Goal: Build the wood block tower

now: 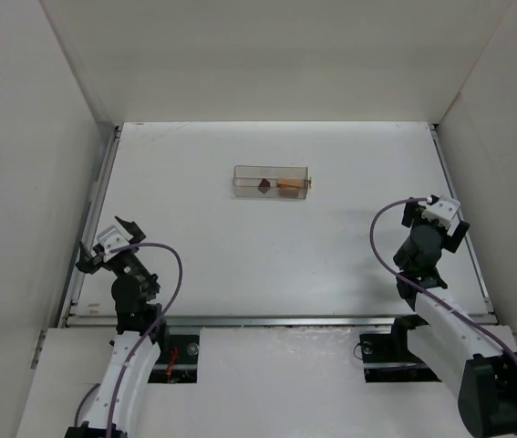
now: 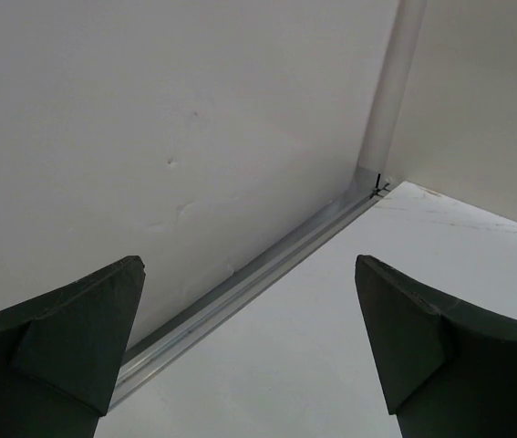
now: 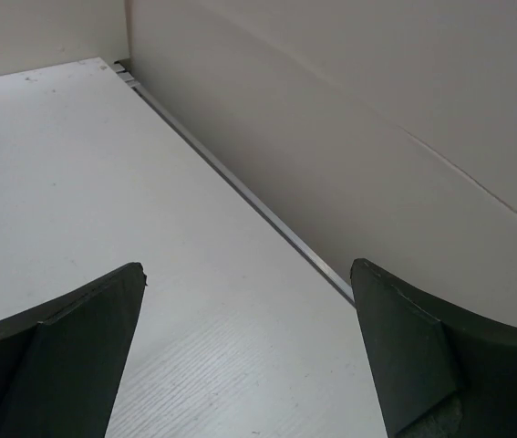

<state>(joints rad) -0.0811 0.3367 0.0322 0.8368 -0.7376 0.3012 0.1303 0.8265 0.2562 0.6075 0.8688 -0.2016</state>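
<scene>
A clear plastic box lies at the middle back of the table. Inside it I see a dark red-brown pointed piece and an orange-brown piece with something pale under it. The pale tan bar cannot be made out apart from that. My left gripper is open and empty at the near left, pointing at the left wall. My right gripper is open and empty at the near right, pointing at the right wall. Both wrist views show only bare table and wall between the open fingers.
White walls close in the table on the left, back and right. Metal rails run along the side edges. The arm bases and purple cables sit at the near edge.
</scene>
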